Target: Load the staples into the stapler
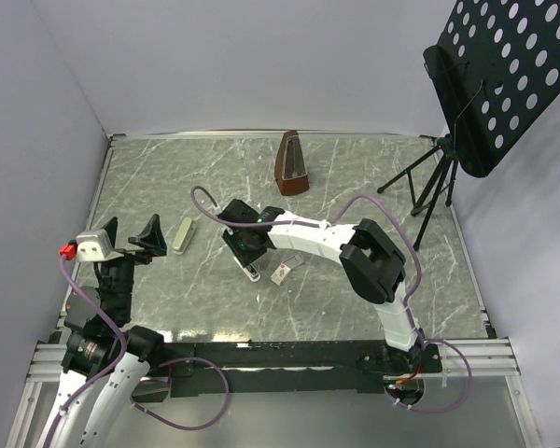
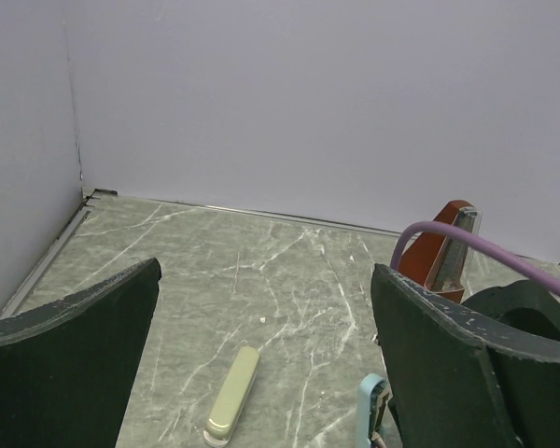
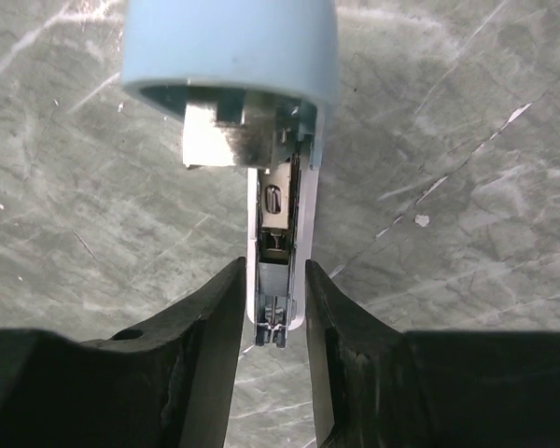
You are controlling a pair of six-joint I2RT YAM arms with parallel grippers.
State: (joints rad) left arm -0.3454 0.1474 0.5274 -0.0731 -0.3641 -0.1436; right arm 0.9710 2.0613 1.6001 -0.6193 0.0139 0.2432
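Observation:
The stapler (image 3: 278, 233) is light blue and white and lies on the marble table with its blue lid (image 3: 229, 56) swung up, so the metal magazine channel is bare. My right gripper (image 3: 274, 266) hangs over the channel's near end, one finger on each side, open with thin gaps to the white edges. In the top view this gripper (image 1: 247, 245) points down at the stapler (image 1: 252, 272) in mid-table. The staples' small cream box (image 1: 284, 273) lies just right of it. My left gripper (image 1: 129, 238) stands wide open at the left, holding nothing; its wrist view shows the blue stapler's tip (image 2: 371, 411).
A pale green oblong object (image 1: 183, 234) lies left of centre, ahead of the left gripper (image 2: 266, 271) in its wrist view (image 2: 231, 394). A brown metronome (image 1: 292, 164) stands at the back. A black music stand (image 1: 485, 84) and its tripod occupy the back right. Walls enclose the table.

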